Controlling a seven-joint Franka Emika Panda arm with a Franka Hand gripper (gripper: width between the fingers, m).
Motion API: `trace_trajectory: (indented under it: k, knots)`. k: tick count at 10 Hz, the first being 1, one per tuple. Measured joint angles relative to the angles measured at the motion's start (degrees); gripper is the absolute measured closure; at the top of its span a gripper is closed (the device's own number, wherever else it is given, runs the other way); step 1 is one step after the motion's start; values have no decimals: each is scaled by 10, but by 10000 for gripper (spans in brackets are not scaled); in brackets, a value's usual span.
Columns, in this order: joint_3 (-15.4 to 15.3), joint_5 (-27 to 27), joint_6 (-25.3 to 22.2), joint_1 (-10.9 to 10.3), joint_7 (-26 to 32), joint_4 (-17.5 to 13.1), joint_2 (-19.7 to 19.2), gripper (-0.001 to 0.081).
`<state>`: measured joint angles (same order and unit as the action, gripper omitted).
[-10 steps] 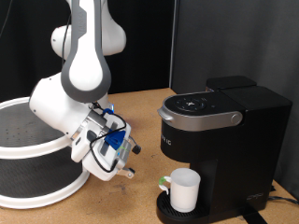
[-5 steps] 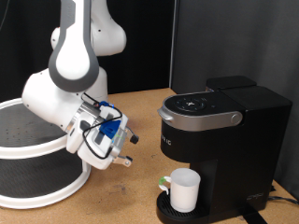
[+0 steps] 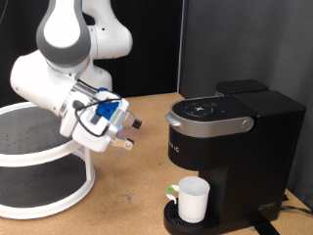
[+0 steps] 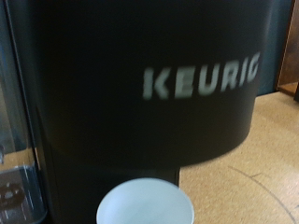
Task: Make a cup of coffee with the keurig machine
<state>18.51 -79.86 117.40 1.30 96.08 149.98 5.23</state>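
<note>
— Where does the cup sit?

— Upright on the round drip tray at the foot of the keurig machine, under the silver-rimmed head, toward the exterior view's bottom right. Its open mouth faces up, so its long axis stands vertical. The handle shows on the cup's left side in the exterior view.

— And the gripper?

— It hangs in the air to the left of the machine, above the table and just beside the white two-tier rack. It touches nothing. The cup lies to its right and lower down, well apart.

— Which way do the fingers point?

— Toward the machine's front. The wrist view agrees: it looks straight at the dark face with the KEURIG lettering, with the cup's white rim low in the picture.

— Wide or narrow?

— Two dark tips show with a moderate gap between them and nothing in it, so they look parted and hold nothing.

— How does the machine stand?

— Lid down, the head shut, its front facing the arm.
</note>
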Motion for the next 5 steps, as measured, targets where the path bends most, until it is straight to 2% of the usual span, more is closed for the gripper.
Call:
trace_trajectory:
  k: [5]
  knots:
    - [3,67,1,10,-79,-7,89,3]
